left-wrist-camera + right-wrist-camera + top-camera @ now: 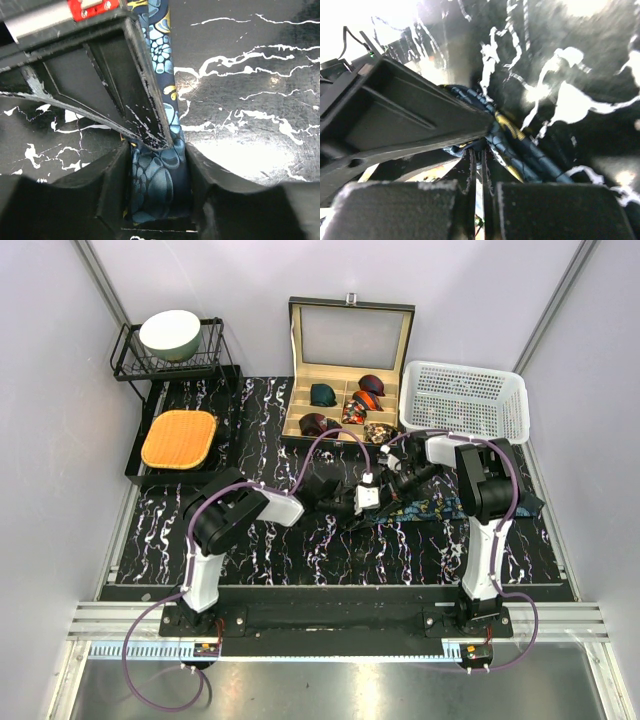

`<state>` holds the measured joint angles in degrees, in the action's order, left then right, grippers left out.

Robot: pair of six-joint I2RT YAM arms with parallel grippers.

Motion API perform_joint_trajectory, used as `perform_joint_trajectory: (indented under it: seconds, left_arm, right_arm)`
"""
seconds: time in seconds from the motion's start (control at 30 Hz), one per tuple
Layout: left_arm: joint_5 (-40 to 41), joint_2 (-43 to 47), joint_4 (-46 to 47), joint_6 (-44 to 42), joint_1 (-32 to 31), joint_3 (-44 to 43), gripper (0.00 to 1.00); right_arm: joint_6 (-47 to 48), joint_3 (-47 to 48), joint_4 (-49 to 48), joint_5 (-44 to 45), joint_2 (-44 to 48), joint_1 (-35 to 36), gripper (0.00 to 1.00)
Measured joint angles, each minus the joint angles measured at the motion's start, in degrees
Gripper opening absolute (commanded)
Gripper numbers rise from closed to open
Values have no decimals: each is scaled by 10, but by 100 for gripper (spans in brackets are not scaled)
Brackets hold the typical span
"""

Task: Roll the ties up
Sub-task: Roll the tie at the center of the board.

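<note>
- We see the left gripper (159, 172) low over the black marbled table (300, 550), about mid-table, meeting the right gripper (480, 162) tip to tip.
- Navy tie (162, 65), with a teal and gold pattern, lies flat on the table. In the left wrist view it runs as a strip from the top edge down into the left jaws.
- The left fingers (110, 195) sit one on each side of the strip and touch both of its edges, so we call it clamped on the navy tie.
- The right fingers (545, 210) are together, with only a thin slit between them. Their tip rests on the strip just ahead of the left jaws.
- We cannot tell whether any fabric is pinched in that slit.
- In the top view, the rest of the navy tie trails to the right, under the right arm, and stays on the table.
- The right wrist view is blurry. It shows the tie bunched under the tip of the left finger, with a strand running off to the lower right.
- An open wooden box (350, 304) stands behind the grippers. Its compartments hold coiled ties: green (322, 394), maroon (372, 383) and red-orange (368, 400), plus more that we can't make out.
- A white basket (465, 422) sits just right of the box.
- At far left, a wire rack (130, 352) holds a pale bowl (170, 333).
- An orange mat (180, 438) lies on a dark tray below the rack.
</note>
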<state>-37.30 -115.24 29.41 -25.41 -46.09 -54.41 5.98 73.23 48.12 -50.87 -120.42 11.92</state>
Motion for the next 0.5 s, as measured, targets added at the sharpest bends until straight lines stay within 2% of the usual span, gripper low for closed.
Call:
perform_joint_trajectory:
  seconds: [0.07, 0.17, 0.4, 0.5]
  left_arm:
    - [-1, 0, 11, 2, 3, 6, 65]
    - [-3, 5, 53, 15, 12, 33, 70]
    - [-45, 4, 218, 81, 44, 129, 70]
    - [-57, -25, 285, 121, 48, 132, 67]
  right_arm:
    - [-2, 7, 2, 7, -9, 1, 0]
    - [-12, 16, 12, 9, -19, 1, 0]
    - [-29, 29, 28, 5, -38, 1, 0]
    - [-33, 31, 30, 2, -43, 1, 0]
